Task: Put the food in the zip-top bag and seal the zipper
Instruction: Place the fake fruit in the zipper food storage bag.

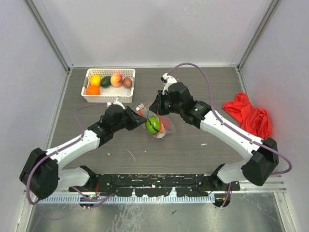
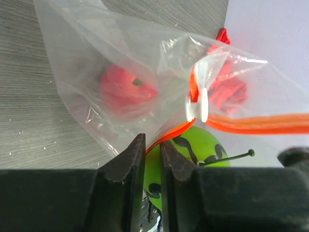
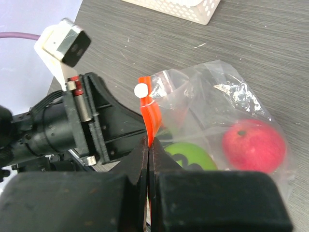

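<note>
Left gripper [image 2: 153, 150]: fingers nearly pressed together, pinching the orange zipper [image 2: 260, 123] strip at the bag's edge.
Right gripper [image 3: 148, 150]: fingers pressed tight on the same strip, just beside the left gripper.
Zip-top bag [image 2: 96, 48]: clear and crumpled, between both grippers near the middle of the table [image 1: 193, 150].
Slider [image 2: 197, 106]: white, on the strip, near the pinched spot.
Red fruit [image 2: 126, 89]: inside the bag.
Green fruit [image 2: 203, 145]: black-marked, at the bag's mouth just beside the strip; fully inside or not, cannot tell.
Basket [image 1: 108, 98]: white lattice, far left, holding yellow, dark green, peach, brown and orange fruits.
Red cloth [image 1: 248, 116]: bunched at the right, well apart from the bag.
</note>
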{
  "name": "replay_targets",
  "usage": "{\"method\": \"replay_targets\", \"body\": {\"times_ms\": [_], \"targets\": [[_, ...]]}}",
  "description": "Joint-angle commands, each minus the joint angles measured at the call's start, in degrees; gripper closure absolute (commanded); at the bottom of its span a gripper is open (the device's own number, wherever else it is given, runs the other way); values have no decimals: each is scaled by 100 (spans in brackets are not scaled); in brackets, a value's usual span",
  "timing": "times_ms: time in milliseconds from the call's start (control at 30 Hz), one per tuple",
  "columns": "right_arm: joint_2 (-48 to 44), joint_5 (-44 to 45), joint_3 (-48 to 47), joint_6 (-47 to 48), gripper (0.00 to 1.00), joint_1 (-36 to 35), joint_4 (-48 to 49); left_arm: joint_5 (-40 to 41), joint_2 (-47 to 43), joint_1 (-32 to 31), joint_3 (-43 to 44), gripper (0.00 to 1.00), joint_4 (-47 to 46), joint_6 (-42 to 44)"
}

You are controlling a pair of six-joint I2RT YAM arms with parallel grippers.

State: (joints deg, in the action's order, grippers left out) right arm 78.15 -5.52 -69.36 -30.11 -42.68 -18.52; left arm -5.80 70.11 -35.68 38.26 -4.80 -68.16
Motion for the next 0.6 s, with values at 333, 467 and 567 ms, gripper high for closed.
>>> {"method": "replay_targets", "body": {"times_ms": [333, 467, 567], "targets": [[9, 183, -121, 117, 99, 392, -112, 160, -802, -26, 897, 100, 1606, 546], [59, 206, -166, 260, 99, 484, -259, 136, -864, -26, 1170, 100, 2025, 733], [82, 377, -229, 430, 99, 550, -424, 170, -918, -13, 1359, 100, 2373, 896]]}}
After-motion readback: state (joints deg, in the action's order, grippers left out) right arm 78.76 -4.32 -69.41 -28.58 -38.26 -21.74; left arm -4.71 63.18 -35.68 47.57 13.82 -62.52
